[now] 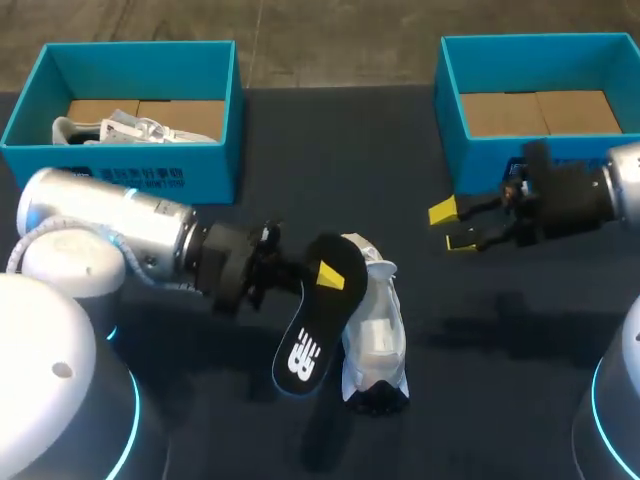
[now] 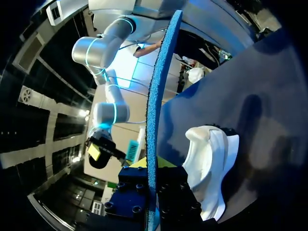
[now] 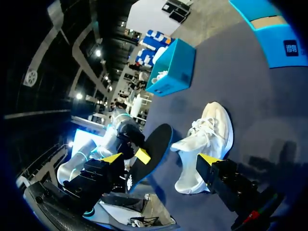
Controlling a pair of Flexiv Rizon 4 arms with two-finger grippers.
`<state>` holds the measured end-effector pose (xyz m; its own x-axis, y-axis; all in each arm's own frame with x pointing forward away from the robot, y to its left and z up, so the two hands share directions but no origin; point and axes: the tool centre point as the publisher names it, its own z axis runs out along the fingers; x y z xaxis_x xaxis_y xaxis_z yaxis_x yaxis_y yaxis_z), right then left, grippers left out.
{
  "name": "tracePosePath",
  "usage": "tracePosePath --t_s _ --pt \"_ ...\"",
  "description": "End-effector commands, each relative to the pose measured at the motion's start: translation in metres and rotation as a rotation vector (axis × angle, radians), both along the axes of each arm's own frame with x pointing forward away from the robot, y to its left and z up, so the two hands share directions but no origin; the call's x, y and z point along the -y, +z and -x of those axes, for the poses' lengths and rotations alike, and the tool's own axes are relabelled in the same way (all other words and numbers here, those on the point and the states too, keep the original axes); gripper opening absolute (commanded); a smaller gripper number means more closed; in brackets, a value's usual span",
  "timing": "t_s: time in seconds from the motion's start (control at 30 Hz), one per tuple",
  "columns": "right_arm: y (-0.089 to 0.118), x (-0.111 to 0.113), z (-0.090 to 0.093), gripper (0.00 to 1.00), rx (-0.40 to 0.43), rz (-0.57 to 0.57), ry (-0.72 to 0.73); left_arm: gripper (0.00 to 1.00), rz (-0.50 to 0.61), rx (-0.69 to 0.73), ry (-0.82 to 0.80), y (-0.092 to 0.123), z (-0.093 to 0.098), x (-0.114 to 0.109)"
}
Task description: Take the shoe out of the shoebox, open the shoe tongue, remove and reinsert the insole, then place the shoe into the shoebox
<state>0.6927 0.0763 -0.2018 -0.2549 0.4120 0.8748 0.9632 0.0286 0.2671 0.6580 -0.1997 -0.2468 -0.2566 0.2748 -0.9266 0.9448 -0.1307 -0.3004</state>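
A white shoe (image 1: 375, 330) stands upright on the dark table; it also shows in the right wrist view (image 3: 207, 134) and beside my left gripper (image 2: 209, 168). My left gripper (image 1: 325, 278) is shut on a black insole (image 1: 318, 325) and holds it on edge, just left of the shoe. The left wrist view shows the insole (image 2: 156, 106) edge-on, blue-rimmed, clamped between the fingers (image 2: 151, 178). My right gripper (image 1: 455, 227) hangs open and empty to the right, in front of the right shoebox (image 1: 455, 120). Its view faces the shoe and the insole (image 3: 154, 147).
The blue shoebox at the back left (image 1: 215, 150) holds another pale shoe (image 1: 130, 130). The right blue shoebox has only a cardboard floor. The left box (image 3: 173, 67) also appears beyond the shoe in the right wrist view.
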Motion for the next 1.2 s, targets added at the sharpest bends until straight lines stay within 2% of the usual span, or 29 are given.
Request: tracePosePath --t_s 0.03,0.1,0.13,0.2,0.27,0.43,0.5,0.53,1.0,1.2 --pt "0.003 0.003 0.003 1.00 -0.001 0.005 -0.003 0.00 -0.040 0.003 -0.016 0.006 -0.004 0.000" --pt "0.003 0.003 0.003 1.00 -0.001 0.005 -0.003 0.00 -0.040 0.003 -0.016 0.006 -0.004 0.000" --pt "0.004 0.002 0.003 1.00 0.038 0.073 0.003 0.00 -0.040 0.003 -0.016 0.006 -0.004 0.000" --pt "0.006 0.006 0.007 1.00 0.180 0.056 0.120 0.00 -0.053 0.006 -0.030 0.004 0.004 0.009" --pt "0.003 0.014 0.013 1.00 0.274 0.086 0.158 0.00 -0.048 -0.007 -0.028 0.001 0.009 0.013" --pt "-0.014 0.033 0.028 1.00 0.414 0.153 0.271 0.00 0.003 -0.119 -0.019 -0.008 0.020 0.016" --pt "-0.026 0.036 0.033 1.00 0.414 0.214 0.345 0.00 0.022 -0.228 -0.028 -0.010 0.028 0.016" --pt "-0.026 0.036 0.033 1.00 0.414 0.214 0.345 0.00 -0.002 -0.272 -0.049 -0.012 0.034 0.015" --pt "-0.026 0.036 0.033 1.00 0.414 0.214 0.345 0.00 -0.002 -0.272 -0.049 -0.012 0.034 0.015" --pt "-0.031 0.038 0.046 1.00 0.520 0.270 0.416 0.00 0.089 -0.269 -0.031 -0.003 0.053 0.013"
